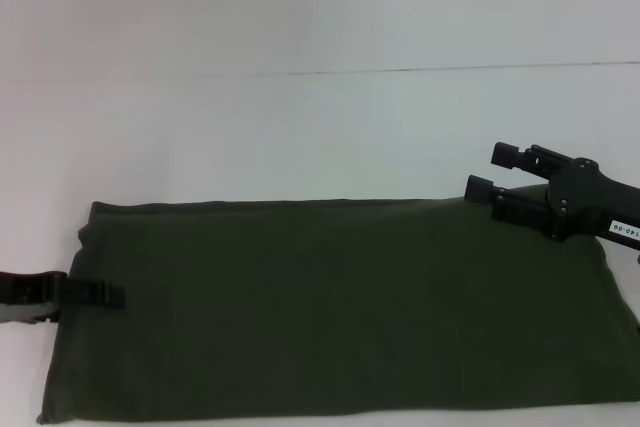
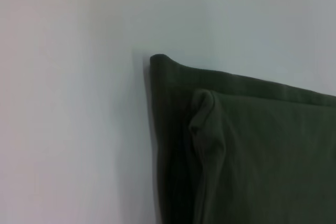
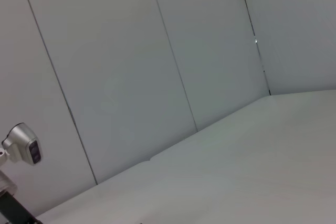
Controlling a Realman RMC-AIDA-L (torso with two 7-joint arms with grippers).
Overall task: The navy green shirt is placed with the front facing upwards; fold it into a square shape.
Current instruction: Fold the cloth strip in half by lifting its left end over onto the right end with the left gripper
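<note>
The navy green shirt (image 1: 340, 307) lies flat on the white table as a wide folded rectangle, plain green side up, with no lettering showing. My left gripper (image 1: 95, 294) reaches in low from the left and rests over the shirt's left edge. The left wrist view shows a corner of the shirt (image 2: 252, 150) with one folded layer lying on another. My right gripper (image 1: 483, 171) hangs open above the shirt's far right corner, holding nothing. The right wrist view shows no shirt.
The white table (image 1: 300, 137) runs on behind the shirt to a pale wall. The shirt reaches the near edge of the head view. The right wrist view shows wall panels (image 3: 131, 66) and a small grey device (image 3: 22, 142).
</note>
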